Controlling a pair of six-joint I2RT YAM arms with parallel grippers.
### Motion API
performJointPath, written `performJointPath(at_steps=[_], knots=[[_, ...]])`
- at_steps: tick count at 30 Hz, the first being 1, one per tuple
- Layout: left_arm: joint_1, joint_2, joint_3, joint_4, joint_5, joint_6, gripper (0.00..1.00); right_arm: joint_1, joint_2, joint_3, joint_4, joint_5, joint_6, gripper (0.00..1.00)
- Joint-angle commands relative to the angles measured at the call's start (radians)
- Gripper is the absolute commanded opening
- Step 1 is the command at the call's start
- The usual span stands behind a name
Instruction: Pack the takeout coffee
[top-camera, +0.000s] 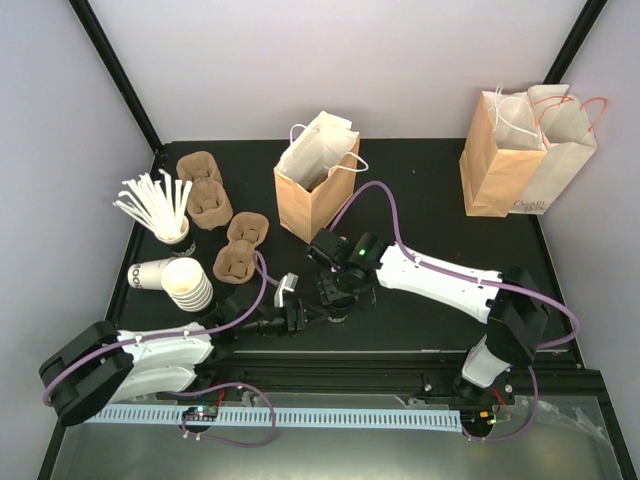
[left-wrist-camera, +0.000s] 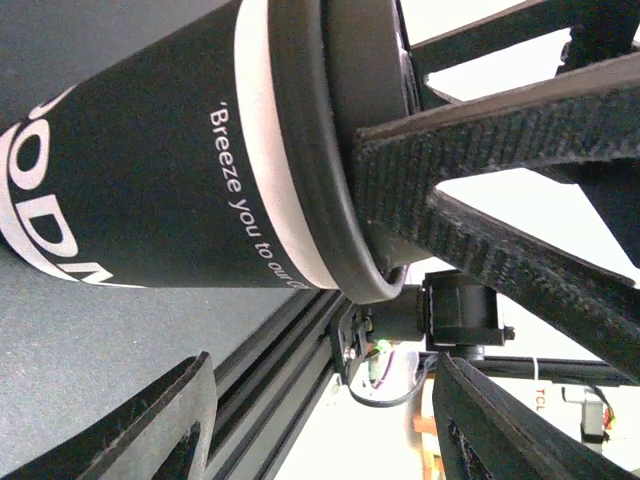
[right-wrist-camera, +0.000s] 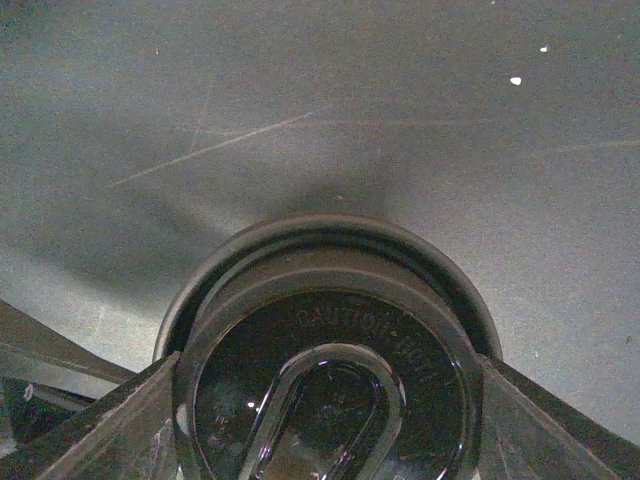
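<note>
top view: the left gripper (top-camera: 300, 318) and right gripper (top-camera: 336, 298) meet on the near side of the open brown bag (top-camera: 312, 195). left wrist: the takeout coffee (left-wrist-camera: 150, 170) sits just past the left fingers (left-wrist-camera: 150, 425), which stand apart, clear of it. right wrist: the right fingers (right-wrist-camera: 110, 430) clamp its black lid (right-wrist-camera: 330, 370) from both sides.

Open brown bag (top-camera: 305, 210) mid-table; two bags (top-camera: 508, 165) far right; carriers (top-camera: 206, 196), cups (top-camera: 188, 284) left.
</note>
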Motion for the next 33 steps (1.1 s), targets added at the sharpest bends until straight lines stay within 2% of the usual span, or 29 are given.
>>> performJointPath(at_steps=[1,8,18,26,33], knots=[[-0.022,0.028,0.015,0.073,-0.071,-0.026,0.62,0.011,0.051,-0.06,-0.001,-0.122,0.053,0.42],[-0.028,0.095,0.023,0.129,-0.078,-0.037,0.6,0.036,0.069,-0.041,-0.007,-0.135,0.057,0.42],[-0.028,0.149,0.016,0.238,-0.072,-0.055,0.63,0.055,0.091,-0.024,-0.021,-0.135,0.055,0.42],[-0.035,0.211,0.0,0.301,-0.112,-0.097,0.61,0.06,0.094,-0.027,-0.012,-0.15,0.065,0.42],[-0.038,0.21,0.013,0.1,-0.154,-0.139,0.55,0.061,0.098,-0.035,-0.014,-0.147,0.063,0.42]])
